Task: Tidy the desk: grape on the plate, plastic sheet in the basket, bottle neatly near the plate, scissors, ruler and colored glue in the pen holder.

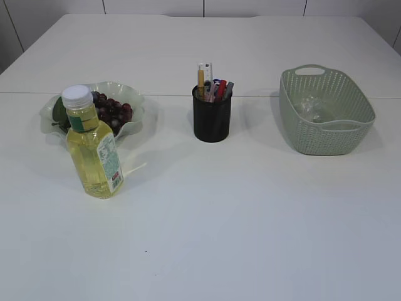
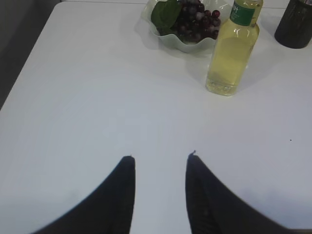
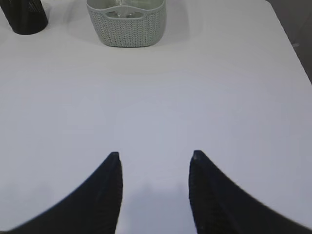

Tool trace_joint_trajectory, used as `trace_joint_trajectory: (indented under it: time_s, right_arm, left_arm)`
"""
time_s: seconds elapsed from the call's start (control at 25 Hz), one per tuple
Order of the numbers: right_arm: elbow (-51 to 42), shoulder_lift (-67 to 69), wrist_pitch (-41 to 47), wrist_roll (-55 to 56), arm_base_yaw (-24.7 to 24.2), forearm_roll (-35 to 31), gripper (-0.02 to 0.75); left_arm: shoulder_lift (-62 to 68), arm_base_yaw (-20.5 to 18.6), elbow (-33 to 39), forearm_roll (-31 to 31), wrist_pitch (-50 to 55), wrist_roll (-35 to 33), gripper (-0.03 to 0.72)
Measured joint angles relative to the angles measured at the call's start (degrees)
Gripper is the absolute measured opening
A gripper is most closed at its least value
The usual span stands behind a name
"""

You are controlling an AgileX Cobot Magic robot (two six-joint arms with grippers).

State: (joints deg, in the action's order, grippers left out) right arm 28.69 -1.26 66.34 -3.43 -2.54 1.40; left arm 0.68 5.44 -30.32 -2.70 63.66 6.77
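White desk (image 1: 250, 219) tidy. Bottle (image 1: 94, 147) upright just beside plate (image 1: 136, 103). Left gripper (image 2: 160, 157), right gripper (image 3: 155, 154) parted, empty. Risk: stray arm sweep topples bottle.

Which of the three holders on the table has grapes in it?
The plate, far left behind the bottle. It is wavy and shallow; the black pen holder has stationery, and the green basket has clear plastic.

Setting: staged lab or office tabletop. Evidence: bare white table (image 1: 250, 219), plain pale panelled wall (image 1: 250, 6) behind, few props — pen holder (image 1: 212, 119), basket (image 1: 326, 119), plate (image 1: 135, 103).
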Motion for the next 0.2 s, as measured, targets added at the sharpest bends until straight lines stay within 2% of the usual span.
trace_joint_trajectory:
  time_s: [0.2]
  right_arm:
    - [0.0, 0.0, 0.0, 0.0, 0.0, -0.1, 0.365]
  left_arm:
    - [0.0, 0.0, 0.0, 0.0, 0.0, -0.1, 0.246]
